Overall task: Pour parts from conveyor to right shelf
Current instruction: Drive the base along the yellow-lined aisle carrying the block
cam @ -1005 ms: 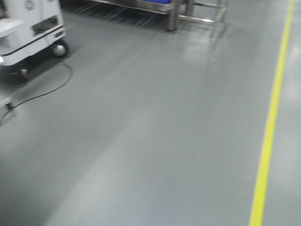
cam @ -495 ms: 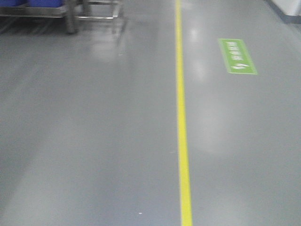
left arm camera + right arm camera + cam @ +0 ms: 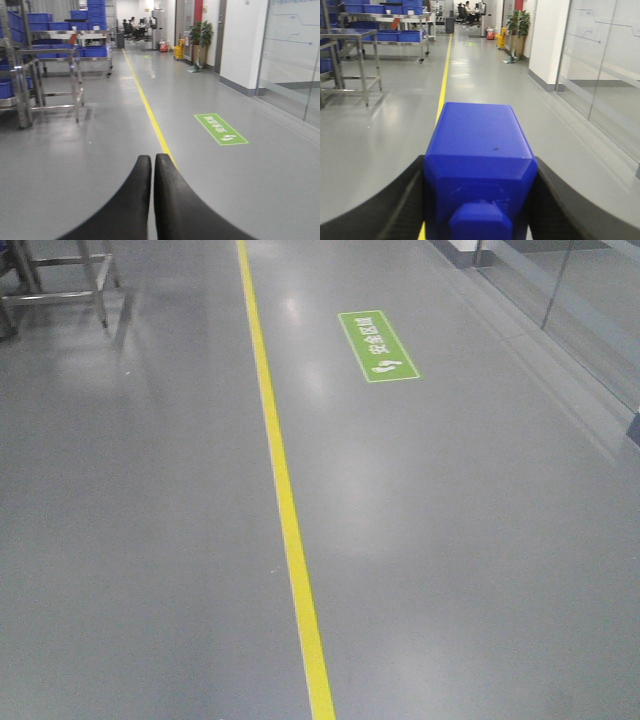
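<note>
Right wrist view: right gripper (image 3: pixel 480 165) is clamping the blue block (image 3: pixel 477 135) between its dark fingers (image 3: pixel 395 200), with the knob end facing the camera, and filling the lower centre of frame. Left wrist view: left gripper (image 3: pixel 152 162) is sitting with its fingers pressed together and nothing between them, lower centre. Steel racks (image 3: pixel 74 80) carrying blue bins (image 3: pixel 95 51) are standing upper left, well apart from both grippers. Front view is showing grey floor (image 3: pixel 480 540), a yellow line (image 3: pixel 285 500) running top to bottom, and a green floor sign (image 3: pixel 378 345) upper centre.
</note>
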{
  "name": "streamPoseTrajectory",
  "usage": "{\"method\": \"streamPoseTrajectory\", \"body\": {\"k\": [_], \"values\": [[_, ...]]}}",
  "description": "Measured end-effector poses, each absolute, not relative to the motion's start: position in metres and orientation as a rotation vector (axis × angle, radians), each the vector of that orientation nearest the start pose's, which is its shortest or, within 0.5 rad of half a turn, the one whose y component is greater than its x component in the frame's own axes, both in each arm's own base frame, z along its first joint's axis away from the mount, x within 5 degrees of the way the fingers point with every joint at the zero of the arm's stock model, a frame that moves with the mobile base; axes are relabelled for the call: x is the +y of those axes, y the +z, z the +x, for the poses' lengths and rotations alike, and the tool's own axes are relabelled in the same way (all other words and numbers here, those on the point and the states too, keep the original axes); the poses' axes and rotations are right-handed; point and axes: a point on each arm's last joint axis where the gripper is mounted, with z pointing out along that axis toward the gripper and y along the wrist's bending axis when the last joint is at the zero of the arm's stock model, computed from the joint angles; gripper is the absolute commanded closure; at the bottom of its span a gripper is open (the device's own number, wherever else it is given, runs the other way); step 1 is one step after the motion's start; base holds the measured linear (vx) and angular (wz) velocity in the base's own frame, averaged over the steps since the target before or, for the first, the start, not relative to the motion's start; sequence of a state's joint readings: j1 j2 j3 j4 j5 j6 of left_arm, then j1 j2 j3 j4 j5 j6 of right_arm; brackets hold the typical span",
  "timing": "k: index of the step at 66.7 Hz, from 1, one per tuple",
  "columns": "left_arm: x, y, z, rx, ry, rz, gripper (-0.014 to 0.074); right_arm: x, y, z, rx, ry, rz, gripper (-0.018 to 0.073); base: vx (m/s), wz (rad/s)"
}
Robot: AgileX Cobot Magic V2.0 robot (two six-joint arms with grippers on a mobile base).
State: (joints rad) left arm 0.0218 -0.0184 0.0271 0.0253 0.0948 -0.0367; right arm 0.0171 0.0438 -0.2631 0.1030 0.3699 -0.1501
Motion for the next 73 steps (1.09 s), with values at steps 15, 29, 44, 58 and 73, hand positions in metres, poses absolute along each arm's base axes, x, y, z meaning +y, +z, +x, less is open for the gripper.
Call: {"method": "streamPoseTrajectory", "body": {"k": [15,29,44,58,73], "values": [[0.0014,0.1964,0.0562,1.587,0.010,-0.028,0.0603,0.0041,0.2649,0.0427,1.630,0.002,-0.087,0.0561,0.18,-0.25],[0.0014,0.1964,0.0562,1.587,0.010,-0.028,0.0603,0.0041,0.2649,0.0427,1.630,0.002,-0.087,0.0561,0.28,-0.01],[0.0014,0.1964,0.0562,1.587,0.010,-0.028,0.0603,0.0041,0.2649,0.0427,1.630,0.002,-0.087,0.0561,0.39,0.25],[0.0014,0.1964,0.0562,1.587,0.010,-0.028,0.0603,0.0041,0.2649,0.0427,1.630,0.002,-0.087,0.0561,0.47,0.33],[0.0014,0.1964,0.0562,1.587,0.010,-0.028,0.0603,0.0041,0.2649,0.0427,1.630,0.002,-0.087,0.0561,0.50,0.33]]}}
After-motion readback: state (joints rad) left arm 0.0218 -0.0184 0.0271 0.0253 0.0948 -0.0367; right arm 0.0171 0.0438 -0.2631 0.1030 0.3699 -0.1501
